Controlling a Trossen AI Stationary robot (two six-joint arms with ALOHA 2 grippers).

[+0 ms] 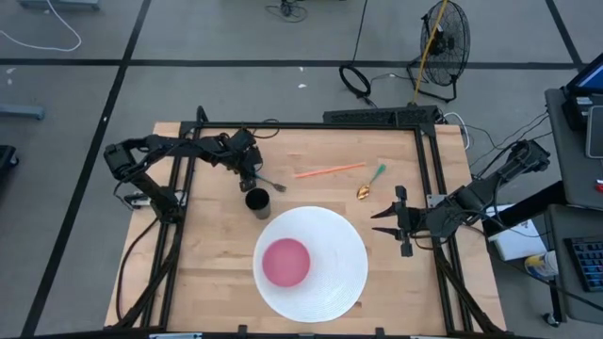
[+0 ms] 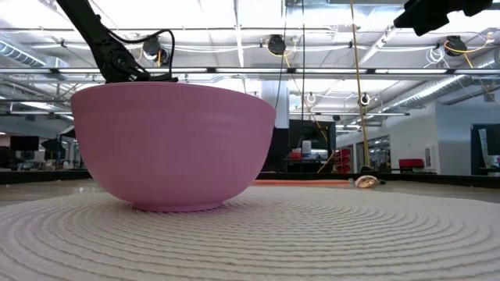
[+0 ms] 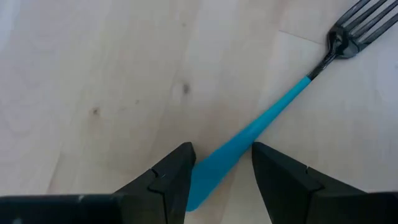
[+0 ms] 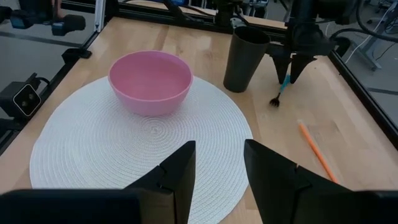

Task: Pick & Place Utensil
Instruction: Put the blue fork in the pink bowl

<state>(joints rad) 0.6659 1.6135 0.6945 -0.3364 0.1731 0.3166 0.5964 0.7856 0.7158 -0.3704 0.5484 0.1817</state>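
Blue-handled fork point(image 3: 261, 121) sits between left pincer point(image 3: 221, 171) fingers.

Nothing is showing readable text, labels, brands, numbers or signs in any view: not on the table, the mat, the bowl, the cup, the utensils, the arms, or the room behind them.
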